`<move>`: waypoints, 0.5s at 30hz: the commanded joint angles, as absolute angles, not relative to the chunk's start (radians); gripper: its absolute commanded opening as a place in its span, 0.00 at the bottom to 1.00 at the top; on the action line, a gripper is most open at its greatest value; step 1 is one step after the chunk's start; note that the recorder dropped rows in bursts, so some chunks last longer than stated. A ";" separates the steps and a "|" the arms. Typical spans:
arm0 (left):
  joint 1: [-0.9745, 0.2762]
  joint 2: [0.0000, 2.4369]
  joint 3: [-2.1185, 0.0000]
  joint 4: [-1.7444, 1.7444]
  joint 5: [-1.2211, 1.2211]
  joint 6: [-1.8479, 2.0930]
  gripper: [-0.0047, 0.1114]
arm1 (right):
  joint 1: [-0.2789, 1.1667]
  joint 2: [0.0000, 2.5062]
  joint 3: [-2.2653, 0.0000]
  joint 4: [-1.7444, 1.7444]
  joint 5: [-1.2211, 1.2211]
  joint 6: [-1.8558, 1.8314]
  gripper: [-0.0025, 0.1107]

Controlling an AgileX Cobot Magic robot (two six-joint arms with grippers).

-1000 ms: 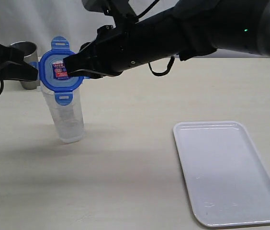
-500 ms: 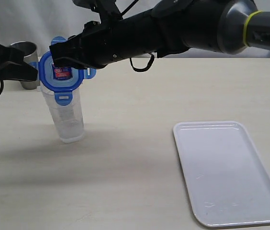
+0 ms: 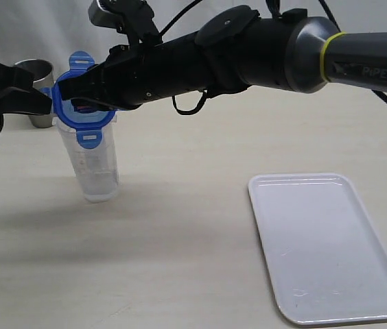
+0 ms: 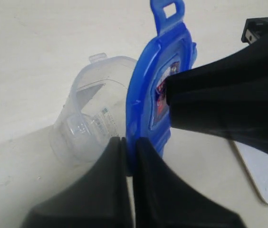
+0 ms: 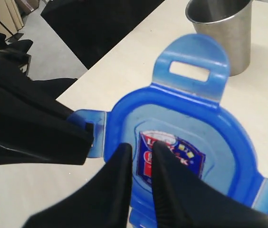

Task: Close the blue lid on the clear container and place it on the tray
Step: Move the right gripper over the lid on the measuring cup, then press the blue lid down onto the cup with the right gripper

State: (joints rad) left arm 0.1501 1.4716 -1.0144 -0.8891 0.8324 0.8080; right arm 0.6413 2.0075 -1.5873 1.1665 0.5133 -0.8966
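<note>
The tray (image 3: pixel 324 247) lies bare at the near right corner of the table (image 3: pixel 180 205), well apart from the work, so setting down comes later. Farther back, toward the left edge, the clear container (image 3: pixel 96 168) stands upright with the blue lid (image 3: pixel 84 118) tipped over its mouth. The lid is not seated: the left wrist view shows the opening gaping beside the slanted lid. My left gripper (image 4: pixel 128 141) is clamped on the lid's edge. My right gripper (image 5: pixel 141 147) has its jaws a slit apart, holding nothing, with the tips pressing on the stickered face. To do this well, I judge I should lay the lid flat and square over the rounded rim first. Then I should push straight down through the middle, so the tall container does not tip. The left grip should yield as the lid drops, and the tabs can be snapped afterwards. The steel cup (image 3: pixel 39 72) stands behind, near the far left edge. Compared with a second ago, my right arm has reached further across to the left. The sticker that then faced the exterior camera is now hidden under my fingers, and the lid leans much as before. The container, tray, cup and left gripper have kept their places.
</note>
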 commanded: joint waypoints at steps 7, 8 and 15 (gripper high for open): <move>0.151 1.468 -1.011 -0.873 0.831 0.808 0.04 | 0.643 2.009 -1.592 1.153 0.491 -0.906 0.16; 0.151 1.468 -1.011 -0.873 0.831 0.808 0.04 | 0.643 2.009 -1.592 1.139 0.484 -0.902 0.16; 0.151 1.468 -1.000 -0.865 0.827 0.808 0.04 | 0.643 2.009 -1.592 1.125 0.466 -0.893 0.16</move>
State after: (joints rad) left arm 0.1501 1.4716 -1.0144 -0.8752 0.8244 0.8080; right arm 0.6413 2.0075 -1.5873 1.1407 0.4924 -0.8948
